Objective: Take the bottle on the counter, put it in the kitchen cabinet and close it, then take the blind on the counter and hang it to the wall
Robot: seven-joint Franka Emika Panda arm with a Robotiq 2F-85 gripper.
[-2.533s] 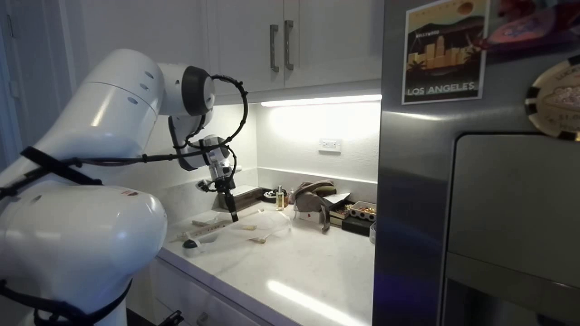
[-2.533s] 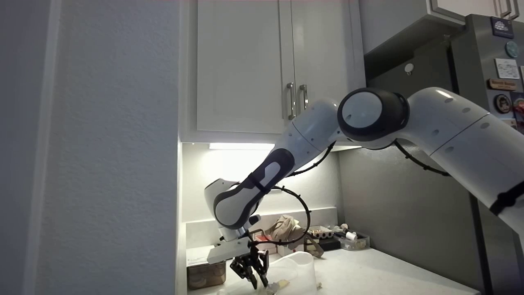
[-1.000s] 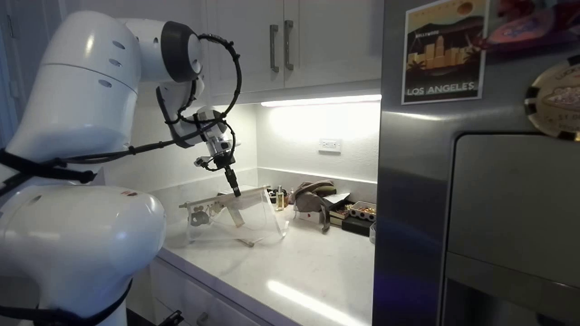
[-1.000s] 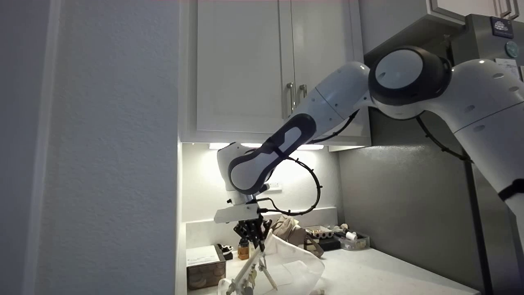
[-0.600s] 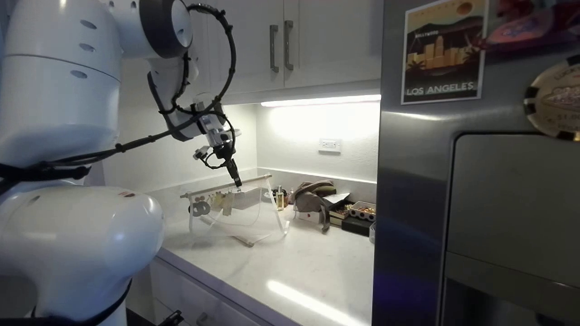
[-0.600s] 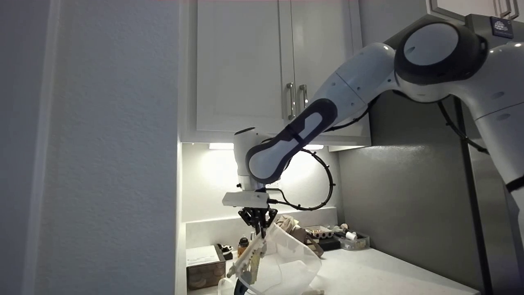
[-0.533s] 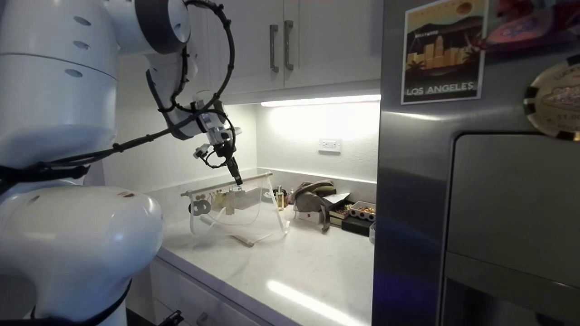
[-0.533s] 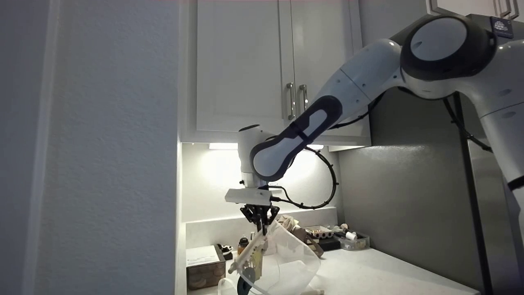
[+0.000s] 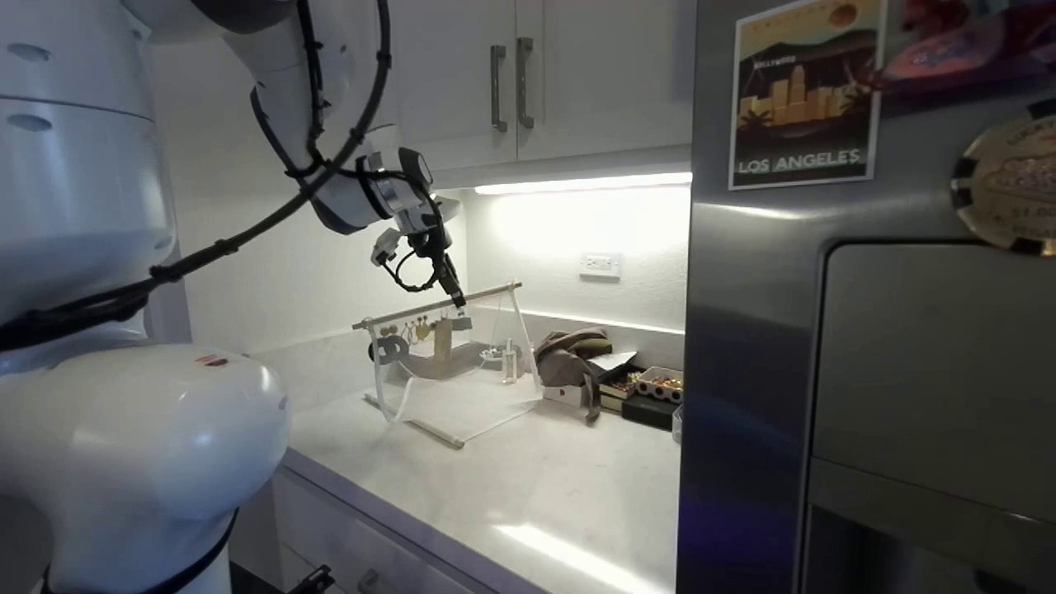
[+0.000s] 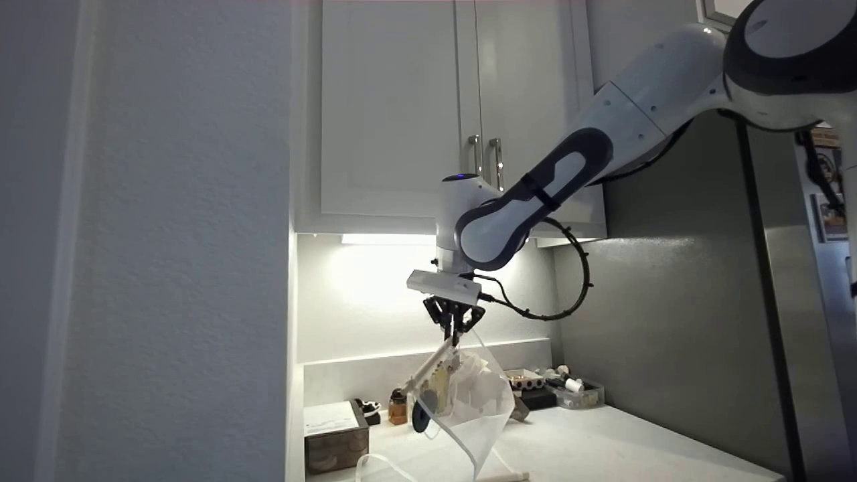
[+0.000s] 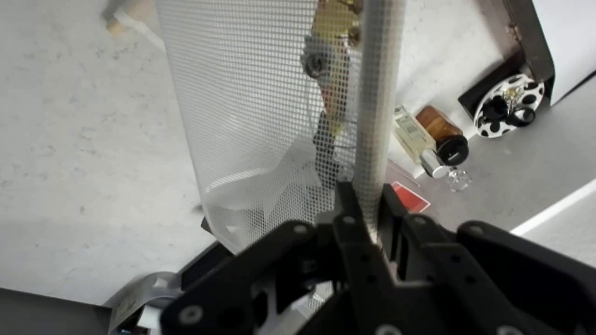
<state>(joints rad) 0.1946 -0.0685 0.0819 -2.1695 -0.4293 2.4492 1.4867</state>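
Observation:
My gripper (image 11: pixel 366 193) is shut on the upper rod of the blind (image 11: pixel 247 88), whose pale mesh hangs below it. In both exterior views the gripper (image 9: pixel 460 304) holds this rod up, tilted, above the white counter (image 9: pixel 561 478). The blind's lower rod (image 9: pixel 435 434) rests on the counter. Small trinkets and a dark ring (image 9: pixel 388 350) hang along the blind. An amber-brown bottle (image 10: pixel 398 407) with a dark cap stands on the counter at the back. Both doors of the kitchen cabinet (image 10: pixel 395 120) are closed. The wall (image 9: pixel 536 239) with its outlet plate (image 9: pixel 601 265) lies behind.
A clear perfume bottle (image 11: pixel 414 135) is beside the amber one. A grey-brown bag (image 9: pixel 569 363), a black box (image 9: pixel 652 411) and a dotted tray (image 9: pixel 662 384) line the back right. A brown box (image 10: pixel 336 442) stands at the left, the steel fridge (image 9: pixel 759 346) at the right.
The gripper has risen from near the counter and moved toward the back wall, carrying the upper rod. The blind's mesh, crumpled on the counter before, now hangs stretched out.

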